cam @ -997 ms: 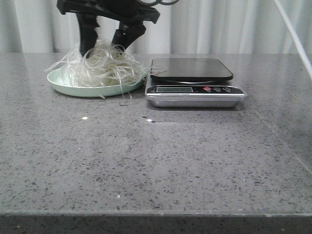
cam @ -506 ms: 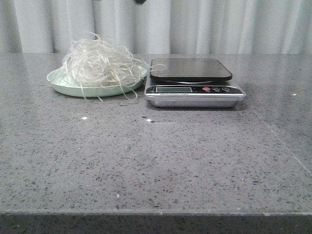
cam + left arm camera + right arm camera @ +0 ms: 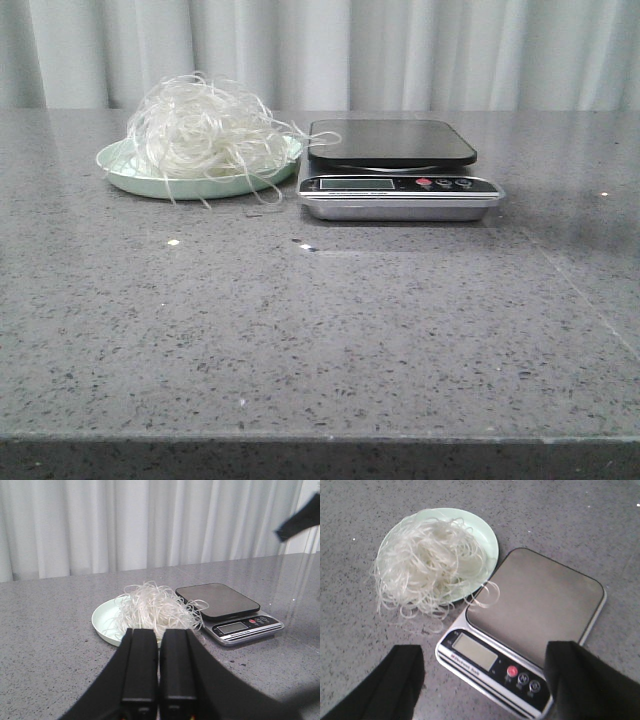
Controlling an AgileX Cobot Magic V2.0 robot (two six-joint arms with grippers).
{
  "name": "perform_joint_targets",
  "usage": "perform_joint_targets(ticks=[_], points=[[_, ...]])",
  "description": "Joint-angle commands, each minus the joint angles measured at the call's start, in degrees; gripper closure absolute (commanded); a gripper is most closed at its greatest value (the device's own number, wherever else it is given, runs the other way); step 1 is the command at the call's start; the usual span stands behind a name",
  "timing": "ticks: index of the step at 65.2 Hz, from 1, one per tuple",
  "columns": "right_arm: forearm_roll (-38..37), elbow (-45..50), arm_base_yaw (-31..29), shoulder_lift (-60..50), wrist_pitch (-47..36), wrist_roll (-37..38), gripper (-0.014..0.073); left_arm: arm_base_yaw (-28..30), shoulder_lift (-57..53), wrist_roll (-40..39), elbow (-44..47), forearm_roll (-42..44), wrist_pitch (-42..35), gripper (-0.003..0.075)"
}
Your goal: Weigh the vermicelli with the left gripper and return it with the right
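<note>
Left gripper fingers pressed together, empty | right gripper spread wide, empty | one vermicelli nest on one green plate | one scale just beside, platform bare

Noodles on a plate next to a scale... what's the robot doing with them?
Right now nothing is holding the vermicelli. It sits piled on the pale green plate, with a few strands spilling over the rim toward the scale. The scale's platform is bare. The left gripper is shut and empty, pulled back from the plate. The right gripper is open and hangs above the scale, also empty. No noodles are being weighed at this moment.
</note>
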Motion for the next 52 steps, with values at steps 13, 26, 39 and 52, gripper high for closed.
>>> perform_joint_targets(ticks=[13, 26, 39, 52], points=[[-0.9, 21.0, -0.3, -25.5, -12.0, -0.8, -0.0003, 0.1, 0.7, 0.1, -1.5, -0.8, -4.1, 0.0594], [-1.6, 34.7, -0.3, -45.3, -16.6, -0.8, -0.0003, 0.1, 0.7, 0.1, -1.5, -0.8, -4.1, 0.0594], [-2.3, 43.0, -0.3, -60.7, -19.8, -0.8, -0.0003, 0.1, 0.7, 0.1, -1.4, -0.8, -4.1, 0.0594], [-2.4, 44.9, -0.3, -62.9, -21.5, -0.8, 0.0139, 0.1, 0.7, 0.1, -0.8, -0.8, -4.6, 0.0593]])
